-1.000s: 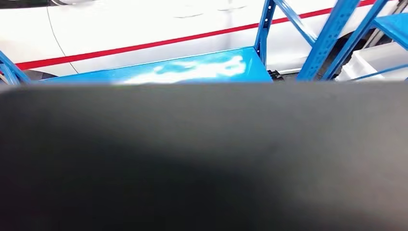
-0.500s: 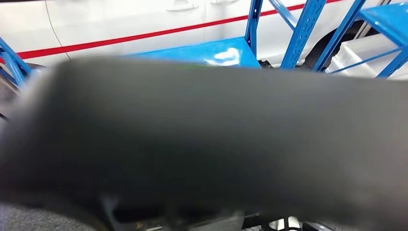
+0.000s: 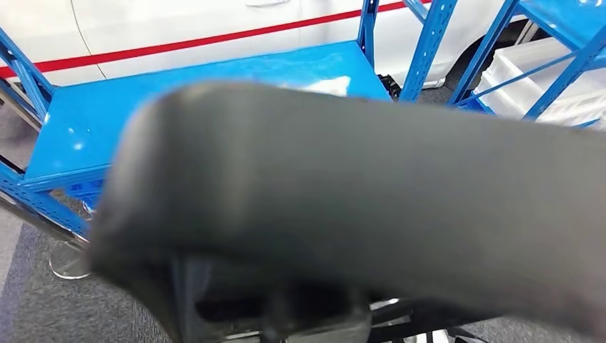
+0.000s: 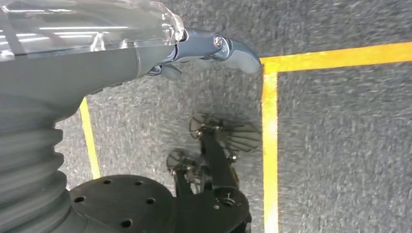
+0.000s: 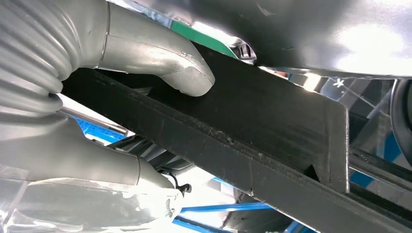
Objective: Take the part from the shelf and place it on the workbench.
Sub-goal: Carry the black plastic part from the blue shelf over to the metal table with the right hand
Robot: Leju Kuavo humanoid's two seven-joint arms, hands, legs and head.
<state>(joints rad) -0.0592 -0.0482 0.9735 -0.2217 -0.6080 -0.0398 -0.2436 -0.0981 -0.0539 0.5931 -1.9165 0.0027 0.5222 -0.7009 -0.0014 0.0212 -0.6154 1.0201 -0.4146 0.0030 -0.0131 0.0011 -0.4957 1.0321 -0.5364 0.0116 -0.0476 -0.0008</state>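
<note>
The part (image 3: 357, 200) is a long, dark grey, blurred slab held close under my head camera, spanning the picture from lower left to the right edge and hiding the front of the blue shelf board (image 3: 86, 128). In the right wrist view my right hand (image 5: 58, 141) grips the black part (image 5: 272, 121), with the thumb (image 5: 165, 63) pressed on its flat face and the fingers under it. My left hand (image 4: 214, 46) hangs over the floor, its fingers stretched out with nothing in them.
Blue shelf uprights (image 3: 429, 50) rise behind the part, and a white bin (image 3: 529, 78) sits in the rack at right. A white car body with a red stripe (image 3: 179, 28) stands behind. Grey carpet (image 3: 43, 307) carries yellow lines (image 4: 269, 145).
The camera has shifted, and more of the blue shelf board shows. The part sits further right in the picture and its rounded left end has come into sight.
</note>
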